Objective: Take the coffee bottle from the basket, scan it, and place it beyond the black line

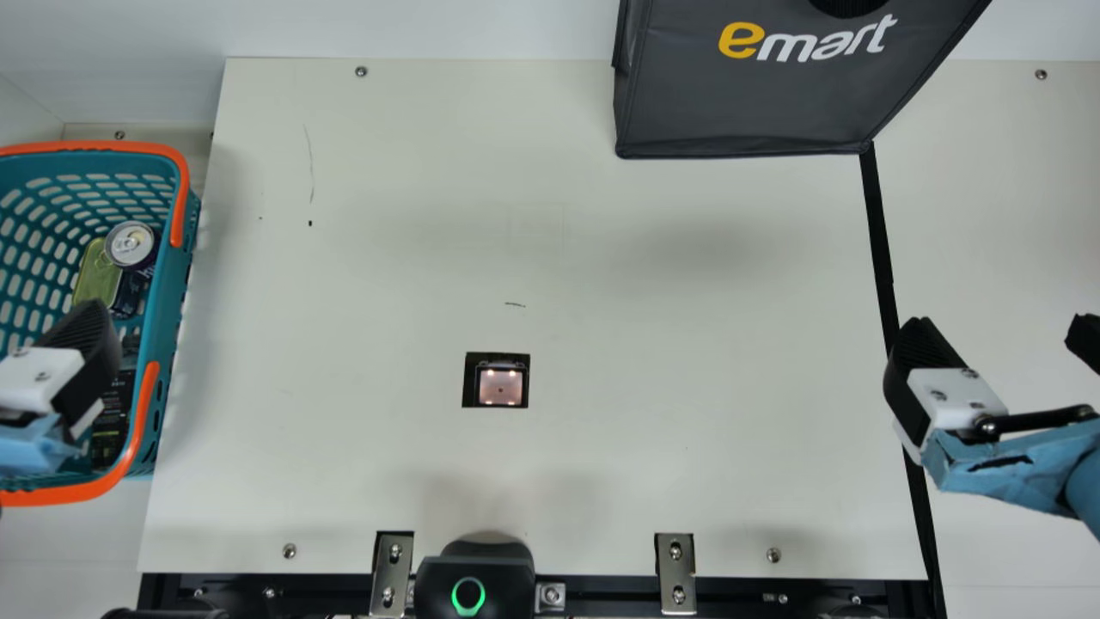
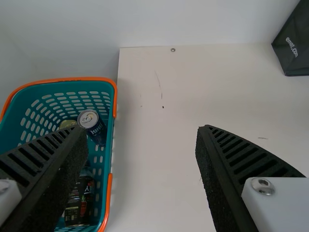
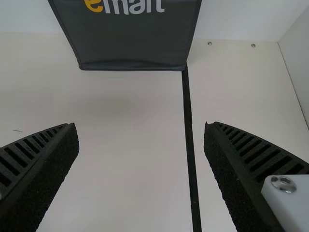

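My left gripper [image 1: 84, 340] is over the near half of the teal basket [image 1: 172, 297] in the main view; in the left wrist view the gripper [image 2: 142, 131] is open and holds nothing. A dark labelled item [image 1: 112, 421], perhaps the coffee bottle, lies in the basket; the left wrist view has this dark item [image 2: 79, 203] partly behind a finger. At the black line [image 1: 880, 241], on the right, is my right gripper [image 1: 1001, 331]. The right wrist view has that gripper [image 3: 141, 126] open and empty, with the black line [image 3: 190, 140] beyond it.
A scanner window [image 1: 500, 384] is set in the middle of the table [image 1: 387, 258]. A dark bag [image 1: 739, 99] stands at the back by the line. A can [image 1: 131, 245] and a green tin [image 1: 96, 273] share the basket. A black device [image 1: 473, 576] sits at the front edge.
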